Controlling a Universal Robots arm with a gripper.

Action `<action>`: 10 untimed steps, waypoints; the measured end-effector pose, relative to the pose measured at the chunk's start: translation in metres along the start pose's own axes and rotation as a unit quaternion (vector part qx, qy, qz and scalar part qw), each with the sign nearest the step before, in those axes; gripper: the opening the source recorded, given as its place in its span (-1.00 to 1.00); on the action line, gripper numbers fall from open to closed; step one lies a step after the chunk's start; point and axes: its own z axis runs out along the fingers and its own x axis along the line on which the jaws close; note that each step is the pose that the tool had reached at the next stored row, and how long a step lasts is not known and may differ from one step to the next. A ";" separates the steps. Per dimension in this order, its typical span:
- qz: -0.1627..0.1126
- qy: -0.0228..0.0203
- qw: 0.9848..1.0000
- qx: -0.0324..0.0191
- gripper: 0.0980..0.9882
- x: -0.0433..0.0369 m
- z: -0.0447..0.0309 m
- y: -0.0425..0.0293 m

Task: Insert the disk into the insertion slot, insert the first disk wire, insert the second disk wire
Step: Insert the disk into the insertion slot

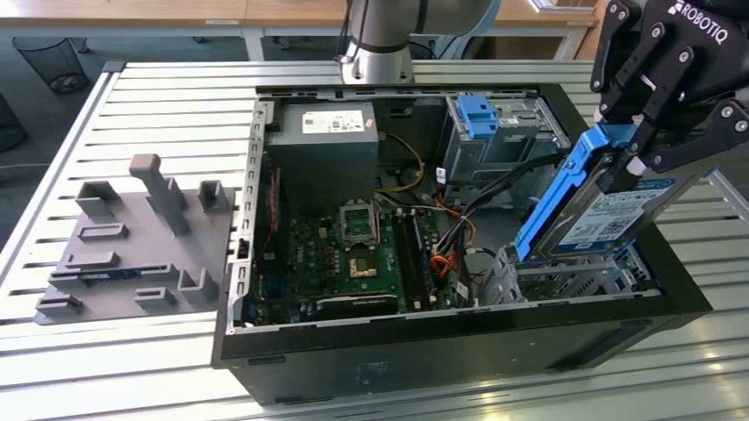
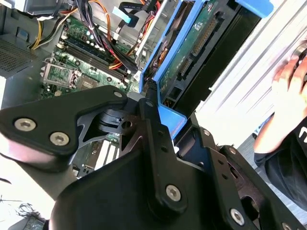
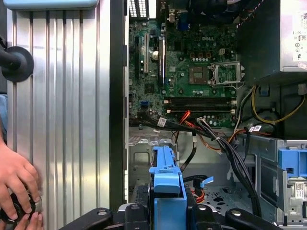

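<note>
The flat silver hard drive [image 1: 602, 215], clipped in a bright blue plastic frame, is pinched at its upper end by the black jaws. It is held steeply tilted over the low silver sheet-metal drive cage [image 1: 580, 279], at the exterior view's right inside the open black computer case [image 1: 468, 355]. Its lower end is found at the cage mouth; whether it touches cannot be told. Step 1 of 3 is judged to be in hand. The drive is not yet seated, and the 2 disk wires are not yet plugged in. A bundle of black and orange cables [image 3: 225, 143] lies in the case beside the cage.
</note>
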 end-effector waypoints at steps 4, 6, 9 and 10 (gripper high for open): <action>0.000 0.000 1.000 0.000 -0.40 -0.0020 0.0042 0.0000; 0.001 0.000 1.000 0.000 -0.40 -0.0023 0.0061 0.0000; 0.002 0.000 1.000 0.000 -0.40 -0.0024 0.0079 0.0000; 0.002 0.000 1.000 0.000 -0.40 -0.0024 0.0086 0.0000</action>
